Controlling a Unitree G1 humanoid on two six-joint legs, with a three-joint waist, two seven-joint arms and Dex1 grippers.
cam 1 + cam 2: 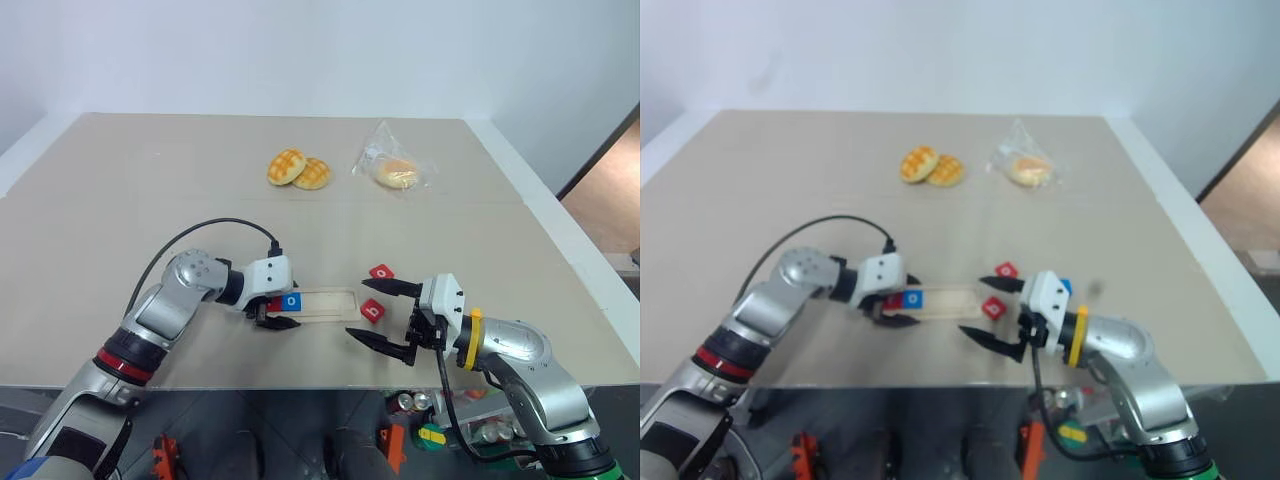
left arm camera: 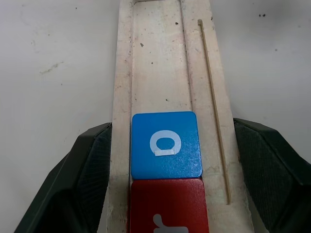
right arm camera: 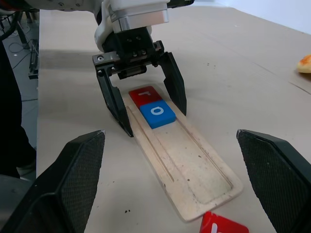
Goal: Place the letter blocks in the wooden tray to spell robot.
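Note:
The wooden tray (image 1: pixel 330 303) lies flat in front of me. A red letter block "r" (image 2: pixel 167 206) and a blue "o" (image 2: pixel 166 144) sit side by side in its left end. My left gripper (image 1: pixel 279 308) straddles that end, its fingers (image 2: pixel 92 165) pressed against both long edges. To the right of the tray, my right gripper (image 1: pixel 358 310) hovers open, with a red block (image 1: pixel 373 311) on the table between its fingers, untouched. Another red block (image 1: pixel 381 272) lies just behind it, and a blue block (image 1: pixel 1065 287) peeks out past the right wrist.
Two golden buns (image 1: pixel 298 169) and a bun in a clear bag (image 1: pixel 398 172) lie at the far side of the beige table (image 1: pixel 120 220). The table's front edge runs just below both arms.

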